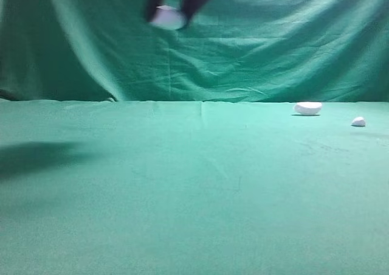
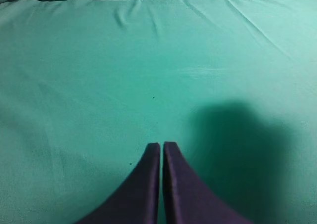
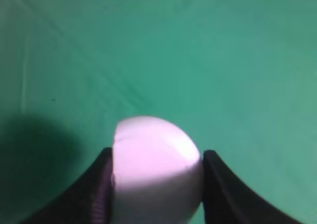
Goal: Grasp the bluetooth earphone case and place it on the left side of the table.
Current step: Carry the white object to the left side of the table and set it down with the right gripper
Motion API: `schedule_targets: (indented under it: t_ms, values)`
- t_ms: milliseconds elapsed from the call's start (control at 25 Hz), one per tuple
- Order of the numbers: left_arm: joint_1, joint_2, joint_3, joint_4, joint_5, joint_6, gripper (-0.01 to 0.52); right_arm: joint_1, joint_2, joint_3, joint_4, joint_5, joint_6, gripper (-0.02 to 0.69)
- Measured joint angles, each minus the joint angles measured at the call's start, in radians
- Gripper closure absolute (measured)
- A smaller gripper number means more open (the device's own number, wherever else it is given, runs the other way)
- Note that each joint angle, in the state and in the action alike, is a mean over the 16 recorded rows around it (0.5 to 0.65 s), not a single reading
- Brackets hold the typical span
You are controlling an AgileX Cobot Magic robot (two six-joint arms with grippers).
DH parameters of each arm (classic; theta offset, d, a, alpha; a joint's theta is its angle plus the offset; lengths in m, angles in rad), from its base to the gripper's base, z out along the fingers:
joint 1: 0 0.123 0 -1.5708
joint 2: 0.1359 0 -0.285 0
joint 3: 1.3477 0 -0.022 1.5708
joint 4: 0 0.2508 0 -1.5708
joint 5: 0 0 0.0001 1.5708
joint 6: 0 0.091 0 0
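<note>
The white earphone case (image 1: 167, 17) is held high above the green table (image 1: 194, 196), in front of the curtain, left of the middle. My right gripper (image 1: 172, 13) is shut on it. In the right wrist view the case (image 3: 156, 159) fills the gap between the two dark fingers (image 3: 223, 184), with the table (image 3: 237, 60) far below. My left gripper (image 2: 162, 144) is shut and empty over bare cloth (image 2: 99, 60). It does not show in the exterior high view.
A smaller white half-oval item (image 1: 308, 108) and a tiny white pebble-like piece (image 1: 358, 121) lie at the far right of the table. A darker green curtain (image 1: 273, 56) hangs behind. A dark shadow (image 1: 30, 156) lies on the left of the table.
</note>
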Motion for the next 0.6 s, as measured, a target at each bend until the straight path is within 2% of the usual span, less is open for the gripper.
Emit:
schedule_targets:
  t_ms: [280, 600]
  values:
    - [0.0, 0.0, 0.0, 0.0, 0.0, 0.0, 0.514, 0.057, 0.126, -0.069, 0.001, -0.074, -0.001, 0.323]
    - [0.0, 0.0, 0.0, 0.0, 0.0, 0.0, 0.514, 0.064, 0.133, -0.073, 0.002, -0.089, 0.0, 0.183]
